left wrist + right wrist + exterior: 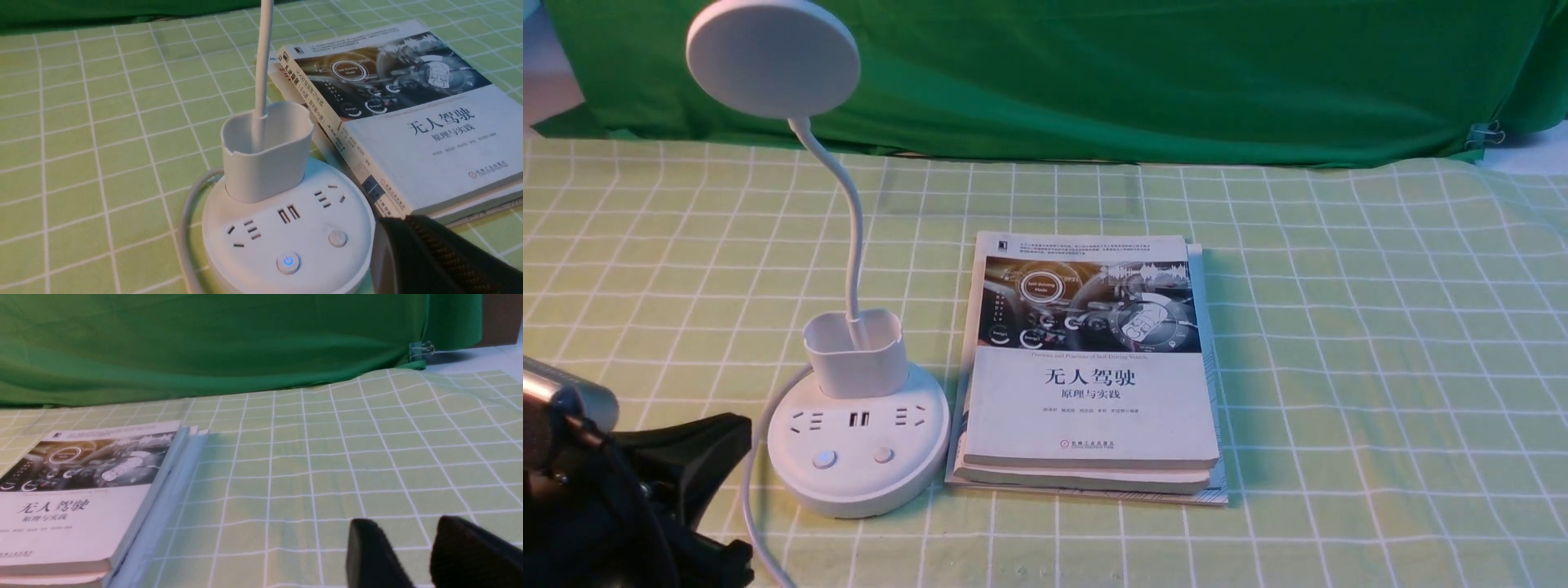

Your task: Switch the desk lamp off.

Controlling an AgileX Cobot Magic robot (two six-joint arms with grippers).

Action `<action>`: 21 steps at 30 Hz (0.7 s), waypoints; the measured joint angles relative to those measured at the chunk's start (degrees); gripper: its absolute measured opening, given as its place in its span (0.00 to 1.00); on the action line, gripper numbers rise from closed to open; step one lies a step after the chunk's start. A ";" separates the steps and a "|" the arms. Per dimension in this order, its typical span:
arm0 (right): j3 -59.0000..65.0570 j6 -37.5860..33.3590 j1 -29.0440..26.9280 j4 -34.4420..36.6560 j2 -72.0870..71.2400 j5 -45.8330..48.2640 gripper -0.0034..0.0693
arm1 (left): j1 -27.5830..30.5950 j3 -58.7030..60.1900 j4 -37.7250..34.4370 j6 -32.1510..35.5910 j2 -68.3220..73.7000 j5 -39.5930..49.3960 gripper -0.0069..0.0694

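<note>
Clearly we are at the retreat, and the press is already made. The desk lamp stands left of centre in the front view on the checked cloth, just beside a stack of books, with its disc head at the upper left. Our left gripper sits at the lower left, jaws shut and holding nothing. In the left wrist view, 1 black finger shows at the lower right by the base rim; we cannot tell whether it touches. The right gripper hangs over bare cloth, narrowly parted and idle. Of the 2 buttons, we judge the lit button to be the switch. Next we need the left gripper drawn back out of the front view without shoving the base.
</note>
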 joint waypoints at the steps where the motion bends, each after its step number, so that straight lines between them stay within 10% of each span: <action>1: 0.00 0.00 0.00 0.00 0.00 0.00 0.37 | 0.09 0.16 0.54 0.00 -0.75 -0.80 0.09; 14: 0.00 0.00 0.00 0.00 0.00 0.06 0.37 | 21.13 11.00 -3.17 3.06 -29.51 -2.60 0.09; 21: 0.00 0.00 0.00 0.00 0.00 0.06 0.37 | 22.94 15.66 -5.97 3.06 -37.02 2.46 0.09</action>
